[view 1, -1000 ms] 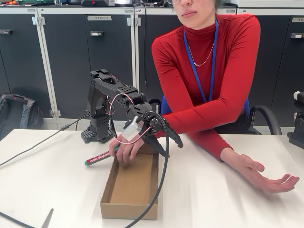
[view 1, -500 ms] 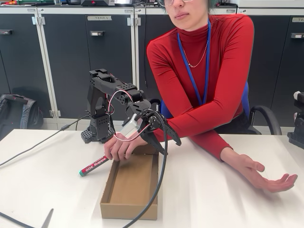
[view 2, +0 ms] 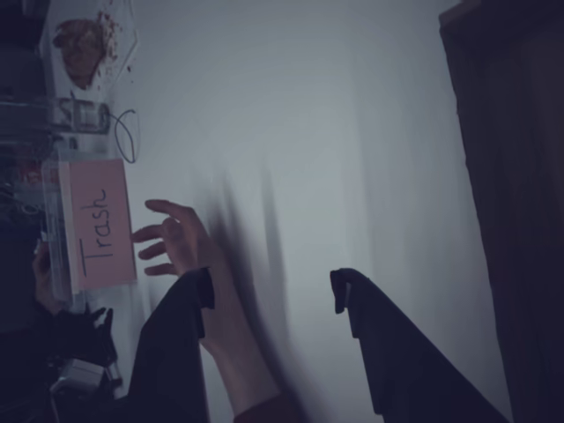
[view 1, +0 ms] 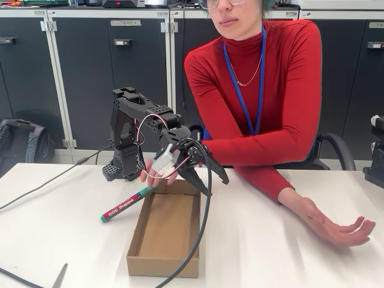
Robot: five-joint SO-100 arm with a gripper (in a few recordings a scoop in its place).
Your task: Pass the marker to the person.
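The person in a red ribbed turtleneck and blue lanyard sits behind the white table, one palm open on it. Dark cabinets stand behind; one tag seems to read "TEAM 4". An open cardboard box lies below the black gripper, whose jaws are apart and empty. The marker, green-capped with a red band lettered "300", leans from the table onto the box's left rim, its near end by the person's other hand. A pink card reads "Trash".

Green-capped, red-banded marker leaning from table onto box rim, person seated behind.
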